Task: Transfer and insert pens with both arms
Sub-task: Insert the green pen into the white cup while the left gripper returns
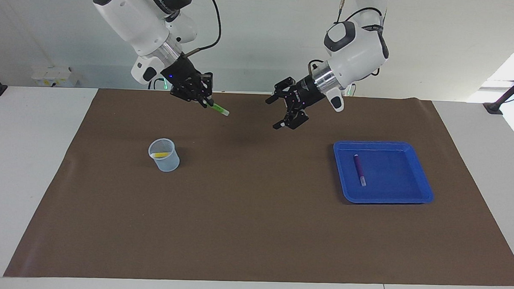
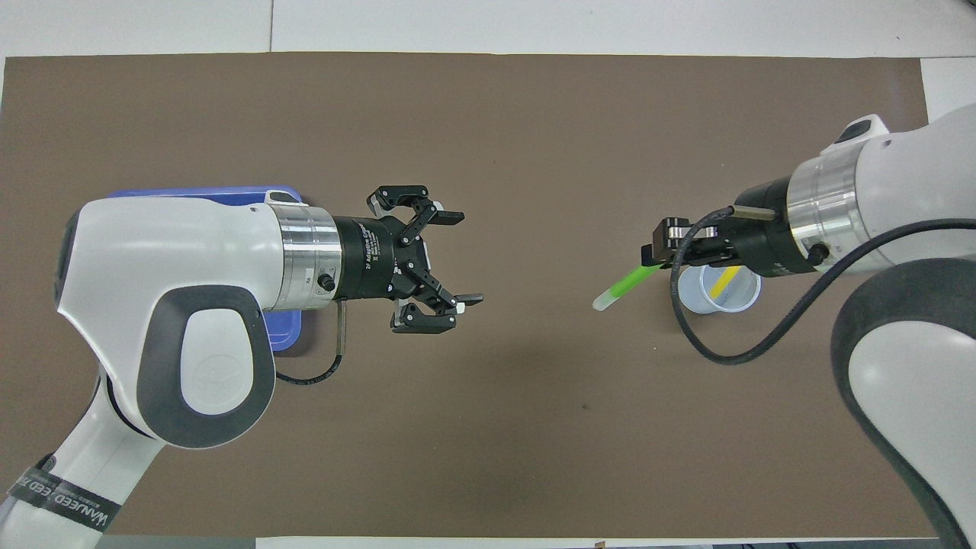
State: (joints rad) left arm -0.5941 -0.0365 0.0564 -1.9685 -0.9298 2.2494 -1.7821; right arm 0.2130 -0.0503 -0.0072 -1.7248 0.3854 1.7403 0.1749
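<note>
From my station, the green pen (image 1: 219, 109) is a short, slim, bright marker with a pale whitish cap on its free end. It hangs tilted in the air over the brown mat (image 1: 254, 230), cap end lowest. The right gripper (image 1: 206, 102) pinches its upper end, fingers pressed tight on the barrel, so most of the pen sticks out past them.

The yellow pen (image 1: 161, 154) leans inside the translucent cup (image 1: 164, 155), which stands on the mat toward the right arm's end of the table. The purple pen (image 1: 359, 169) lies flat in the blue tray (image 1: 413, 197) toward the left arm's end, its whitish cap pointing away from the robots.

The left gripper (image 1: 289, 113) hangs over the mat between cup and tray, its fingers spread wide with nothing between them. It is well apart from the green pen.

The overhead view puts the right gripper (image 2: 658, 259) right at the cup's (image 2: 720, 301) rim, partly covering it, with the green pen (image 2: 625, 284) pointing away from the cup toward the left gripper (image 2: 456, 259). The facing view shows I am well above the cup. Overhead, the left arm hides nearly all of the tray (image 2: 191, 194) and I cannot see the purple pen there; the yellow pen (image 2: 723, 282) shows as a slanted stripe inside the cup.
</note>
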